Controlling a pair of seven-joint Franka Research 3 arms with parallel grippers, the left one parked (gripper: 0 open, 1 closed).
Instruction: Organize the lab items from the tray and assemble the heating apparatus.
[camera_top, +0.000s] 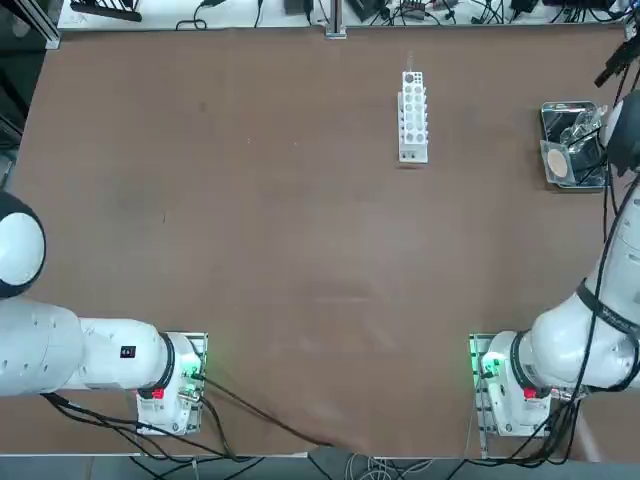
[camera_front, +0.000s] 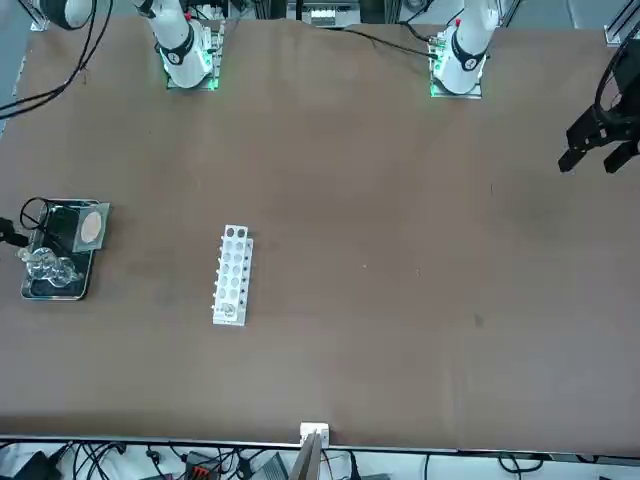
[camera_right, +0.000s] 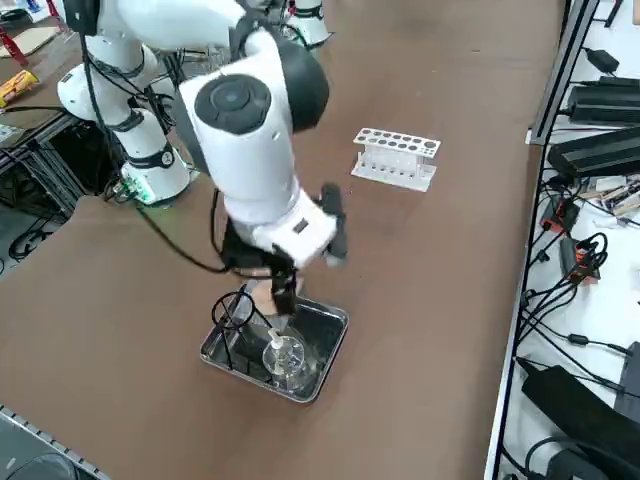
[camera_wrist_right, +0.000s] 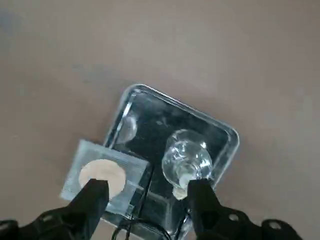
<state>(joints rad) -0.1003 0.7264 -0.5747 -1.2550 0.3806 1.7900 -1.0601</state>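
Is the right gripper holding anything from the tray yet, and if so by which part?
Nothing is held. The right gripper hangs open above the tray, its fingers clear of the mesh and the glass piece.

Right gripper (camera_wrist_right: 146, 192) still high, jaws spread wide.

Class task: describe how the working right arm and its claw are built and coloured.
The right arm has glossy white rounded shells with black joint bands and a round grey cap. Black cables trail along it. Green lights glow at its base. Its claw has two black fingers.
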